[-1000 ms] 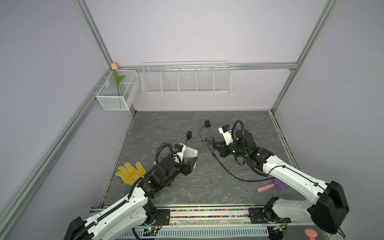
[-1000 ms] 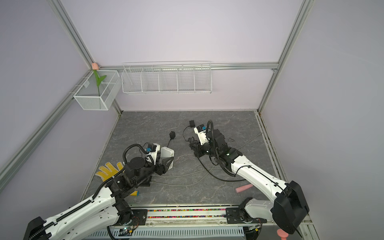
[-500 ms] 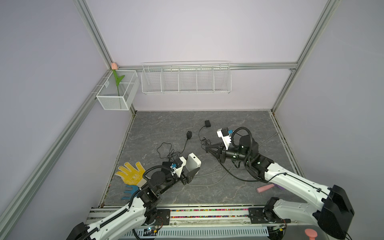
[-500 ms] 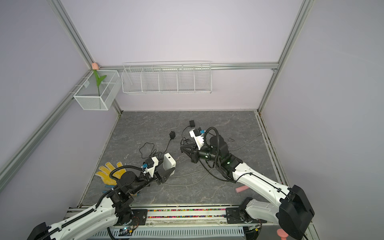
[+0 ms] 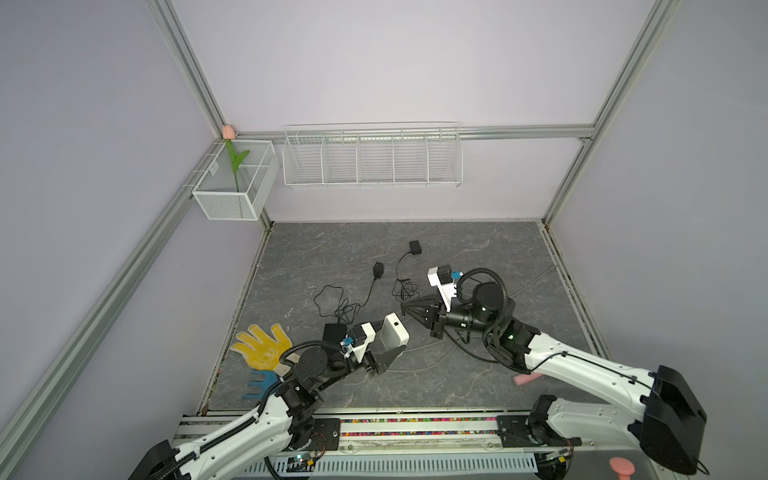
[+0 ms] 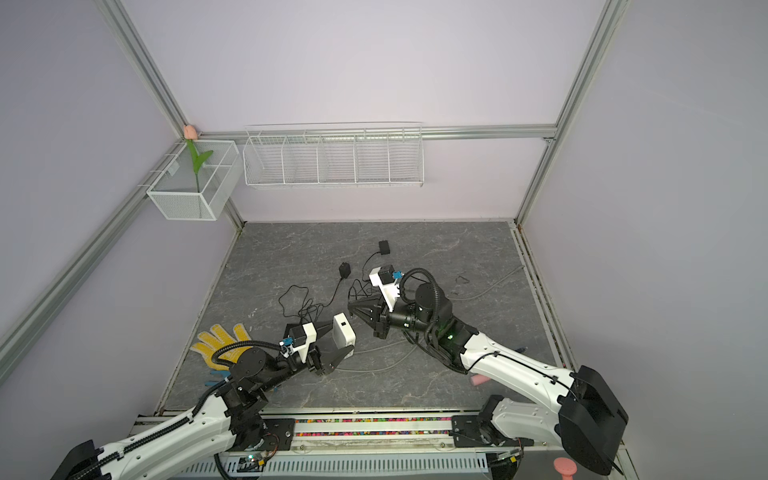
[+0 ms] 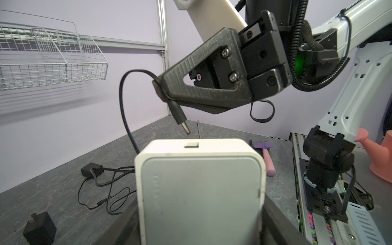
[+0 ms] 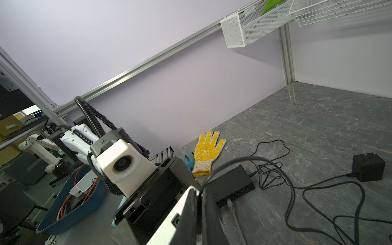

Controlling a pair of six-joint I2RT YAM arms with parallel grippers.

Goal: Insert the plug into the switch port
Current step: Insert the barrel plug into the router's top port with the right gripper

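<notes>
Left tool (image 5: 390, 341) is clamped across the white switch (image 5: 395, 331), with its two dark fingers on opposite sides of the box. The box is held clear of the table (image 5: 478, 257), and one broad face shows in both top views. Right tool (image 5: 405, 308) is pinched fully together on the plug (image 7: 179, 115), gripping it at the thick rear end where the black cable (image 7: 122, 99) leaves it. The metal-tipped barrel sticks out beyond the fingertips and slants down toward the switch.

Seen from the left wrist, the plug tip is apart from the switch, just short of its far edge. It is near a small grey rectangle (image 7: 191, 145) set in that edge; whether that rectangle is the port I cannot tell. From above, the two tools face each other near the middle of the table, tips just beside one another, the right one a little farther back.

The cable loops away from the plug and drops out of sight behind the switch. Two black adapters (image 5: 378, 269) (image 5: 414, 247) lie farther back on the table with thin tangled leads. A flat black box (image 5: 334, 331) lies just beside the left tool, and a yellow glove (image 5: 264, 347) lies near the table's left edge
</notes>
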